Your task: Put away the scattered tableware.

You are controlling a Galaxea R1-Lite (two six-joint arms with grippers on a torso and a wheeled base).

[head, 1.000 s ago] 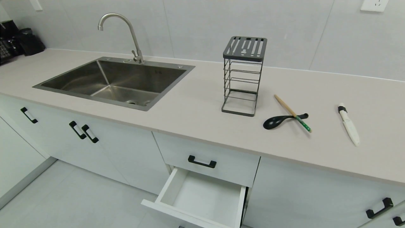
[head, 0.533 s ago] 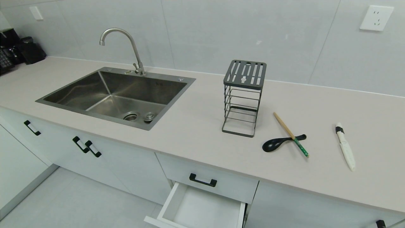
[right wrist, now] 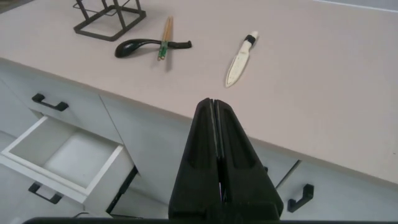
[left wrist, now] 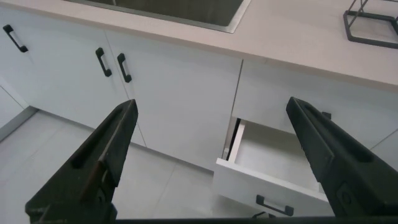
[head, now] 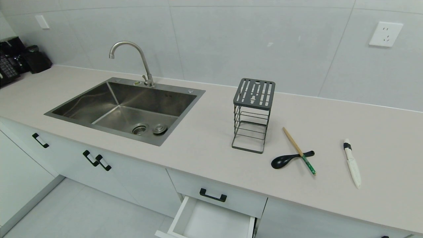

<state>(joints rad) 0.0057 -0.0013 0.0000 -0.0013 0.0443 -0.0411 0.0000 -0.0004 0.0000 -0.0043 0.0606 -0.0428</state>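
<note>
On the pale counter lie a black spoon (head: 288,159) (right wrist: 148,46), a pair of wooden chopsticks with green tips (head: 298,150) (right wrist: 165,37) crossing its handle, and a white sheathed knife (head: 352,163) (right wrist: 239,59) farther right. A dark wire utensil rack (head: 252,114) (right wrist: 109,17) (left wrist: 373,26) stands upright just left of them. My left gripper (left wrist: 211,158) hangs open in front of the lower cabinets, nothing between its fingers. My right gripper (right wrist: 216,115) is shut and empty, held out before the counter's front edge, short of the knife.
A steel sink (head: 127,107) with a curved tap (head: 132,59) sits at the left of the counter (head: 205,142). Below the rack a white drawer (head: 211,223) (left wrist: 273,165) (right wrist: 59,155) stands pulled open. Black appliances (head: 19,62) occupy the far left corner.
The head camera has tilted upward, so the whole scene slid down in the picture. The tableware and rack kept their places on the counter.
</note>
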